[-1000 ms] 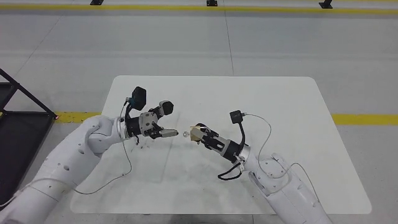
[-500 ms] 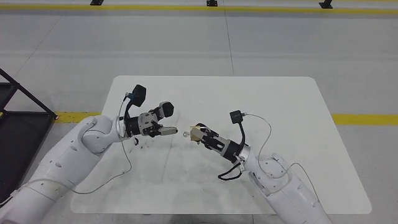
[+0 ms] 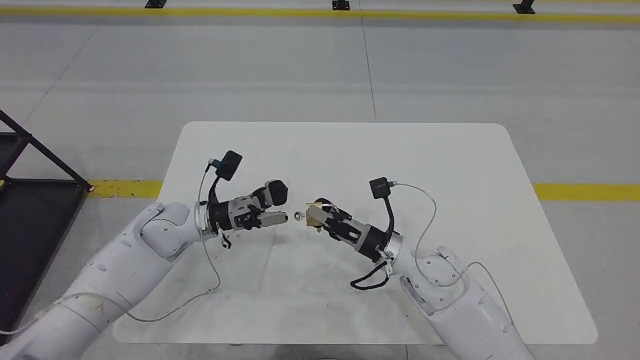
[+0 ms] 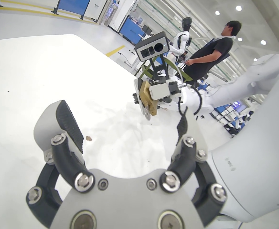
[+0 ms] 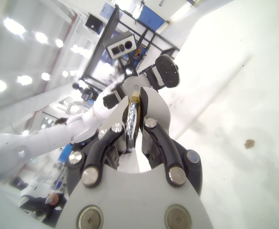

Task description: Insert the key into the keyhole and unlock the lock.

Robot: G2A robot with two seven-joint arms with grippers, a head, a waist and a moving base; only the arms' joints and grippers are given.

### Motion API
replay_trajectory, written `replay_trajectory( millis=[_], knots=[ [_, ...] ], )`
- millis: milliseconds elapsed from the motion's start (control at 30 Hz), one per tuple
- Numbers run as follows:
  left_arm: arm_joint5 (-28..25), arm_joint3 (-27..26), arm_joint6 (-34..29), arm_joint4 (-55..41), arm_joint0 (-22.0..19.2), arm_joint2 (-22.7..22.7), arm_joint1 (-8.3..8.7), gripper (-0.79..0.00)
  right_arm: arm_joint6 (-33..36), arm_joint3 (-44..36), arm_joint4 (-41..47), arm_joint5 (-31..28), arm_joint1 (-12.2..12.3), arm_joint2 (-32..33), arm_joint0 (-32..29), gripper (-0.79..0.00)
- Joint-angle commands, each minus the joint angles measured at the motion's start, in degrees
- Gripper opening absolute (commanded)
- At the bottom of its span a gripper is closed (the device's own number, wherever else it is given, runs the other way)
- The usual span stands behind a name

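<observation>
Centrally over the white desk point(image 3: 440, 160), my right claw point(image 5: 137, 96) is closed on the brass lock point(image 4: 145, 93), with its two fingers pressed against the flat sides of the lock body. The chrome shackle lies back between those fingers, toward my wrist. The lock is held tilted, with its free end turned toward my left claw point(image 4: 122, 111). At that free end sits the small silver key point(image 4: 147, 115), touching the lock body. Whether its blade is fully seated in the keyhole I cannot tell. My left claw is spread wide, with nothing between its ribbed black pads point(image 4: 69, 122). It stands just beside the key, apart from it, and faces the lock end-on, so the lock and key lie between the two claws. A small brown crumb point(image 4: 88, 138) rests on the desk surface near the lock, on the side of my left claw. Faint scuff marks cover the desk surface beneath the lock.
</observation>
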Motion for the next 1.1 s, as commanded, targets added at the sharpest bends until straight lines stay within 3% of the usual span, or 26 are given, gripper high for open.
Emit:
replay_trajectory(
  millis=[0,667,867,1067],
  knots=[
    [0.0,-0.2,-0.9,-0.9,0.0,-0.1,-0.10,0.000,-0.1,-0.1,0.0,0.1,0.0,0.0,0.0,-0.785],
    [0.0,-1.8,-6.0,-4.9,1.6,-3.0,-1.11,-0.025,0.3,-0.5,5.7,-0.7,-0.4,0.2,-0.6,-0.785],
    [0.0,-1.8,-8.3,-6.9,2.0,-3.7,-1.45,-0.376,0.3,-0.5,5.7,-0.7,-0.4,0.2,-0.6,-0.785],
    [0.0,-1.6,-10.5,-8.5,2.4,-4.2,-1.84,-0.483,0.3,-0.5,5.7,-0.7,-0.4,0.2,-0.6,-0.785]
  ],
)
